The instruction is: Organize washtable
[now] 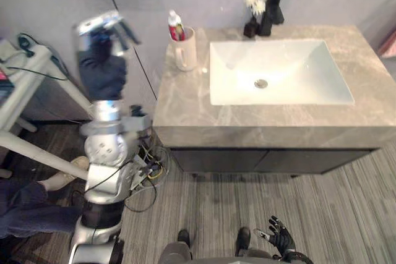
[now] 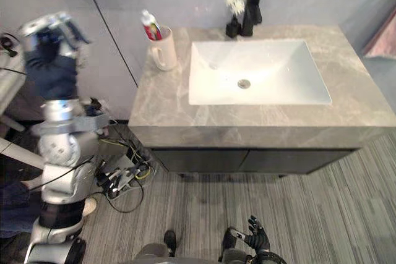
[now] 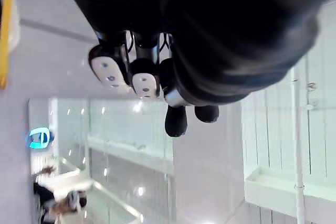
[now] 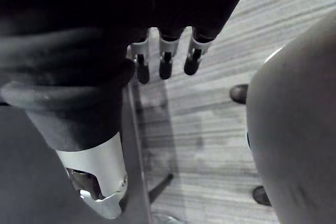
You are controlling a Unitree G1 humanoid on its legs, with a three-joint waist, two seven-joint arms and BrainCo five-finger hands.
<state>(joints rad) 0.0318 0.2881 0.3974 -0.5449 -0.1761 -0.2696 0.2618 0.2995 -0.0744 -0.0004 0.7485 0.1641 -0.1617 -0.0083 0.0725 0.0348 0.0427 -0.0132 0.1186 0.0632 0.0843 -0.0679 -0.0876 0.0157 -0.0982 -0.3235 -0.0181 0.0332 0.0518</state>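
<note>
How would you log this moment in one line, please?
left hand nearly closed, raised left of washtable | right hand open, low | mug with toothpaste at back-left corner

Cup [image 1: 185, 51] and faucet [image 1: 275, 4] crowd the countertop's [image 1: 272, 122] back; its front lies bare.

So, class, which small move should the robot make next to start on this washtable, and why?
Probably swing the left hand toward the mug with the toothpaste tube at the countertop's back left corner: that hand is raised and empty, nearest it, while the right hand hangs open low by the floor.
</note>
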